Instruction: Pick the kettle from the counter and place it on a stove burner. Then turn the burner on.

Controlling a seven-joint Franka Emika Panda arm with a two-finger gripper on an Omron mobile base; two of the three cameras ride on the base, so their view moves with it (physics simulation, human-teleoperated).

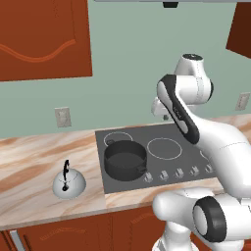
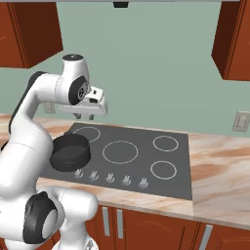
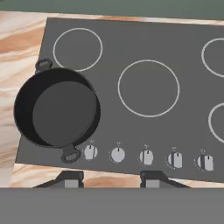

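Knobs (image 3: 146, 157) run in a row along the stove's (image 1: 191, 135) front edge. Dark pot (image 1: 125, 160) sits on the front-left burner, open side up, between kettle and the free rings. Kettle (image 1: 69, 183) is on the counter (image 1: 34, 157) left of the stove, well apart from the pot, upright, black handle pointing straight up. Arm is bent high, gripper (image 2: 84, 115) hanging above the stove's front area, left of the middle, pointing down, well clear of the kettle. Fingers (image 3: 70, 178) spread partway, nothing between them. Wall outlet (image 1: 62, 117) behind the counter.
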